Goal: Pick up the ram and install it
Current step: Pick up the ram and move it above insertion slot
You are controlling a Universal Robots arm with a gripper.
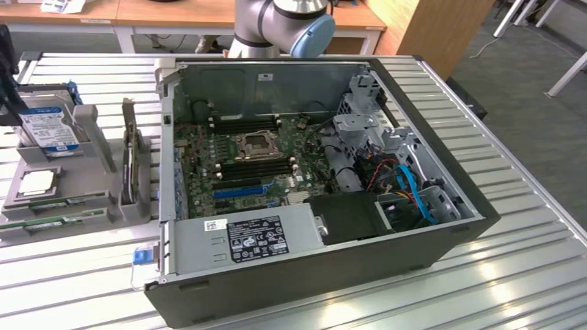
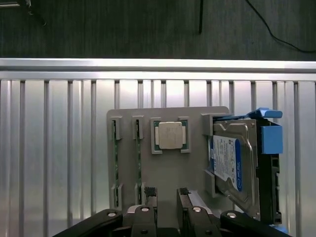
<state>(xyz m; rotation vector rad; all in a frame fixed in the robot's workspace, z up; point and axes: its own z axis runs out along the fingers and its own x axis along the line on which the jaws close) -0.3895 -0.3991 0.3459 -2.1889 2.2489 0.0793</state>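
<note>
The gripper [image 2: 166,193] hung over the tray [image 2: 168,170], jaws apart and empty. The ram [image 2: 139,158], standing on edge, looked light, stiff and fragile, best pinched across its faces mid-length.

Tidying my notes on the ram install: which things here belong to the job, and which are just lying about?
Job: ram sticks, grey holder, motherboard slots, open gripper.
Lying about: processor chip, hard drive, power supply.
</note>
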